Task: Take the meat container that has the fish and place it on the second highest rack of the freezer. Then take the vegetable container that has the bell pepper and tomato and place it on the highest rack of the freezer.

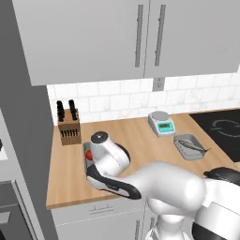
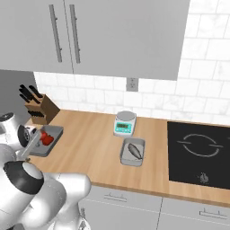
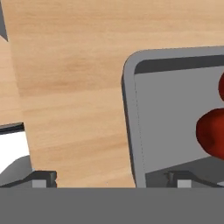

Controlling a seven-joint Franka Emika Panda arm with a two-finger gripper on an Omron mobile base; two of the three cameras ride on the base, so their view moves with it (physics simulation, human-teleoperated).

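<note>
Two grey trays: vegetable container [image 2: 45,140], meat container [image 2: 133,152]. One fish [image 2: 134,150]. One scale [image 2: 125,123]. One knife block [image 2: 41,109]. One cooktop [image 2: 200,154].

Wooden countertop [image 2: 90,148], white tile backsplash [image 2: 197,103], grey upper cabinets [image 1: 93,37], black cooktop [image 2: 200,152], wall outlet [image 2: 131,84].

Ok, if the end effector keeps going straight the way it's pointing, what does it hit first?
Most likely the rim of the vegetable container, which runs between its fingertips; one tip would meet the wooden counter outside it. Depth is unclear.

Knife block [image 1: 69,127] crowds vegetable container [image 2: 46,140] behind; counter [image 1: 136,136] toward scale [image 1: 161,123] seemingly open.
</note>
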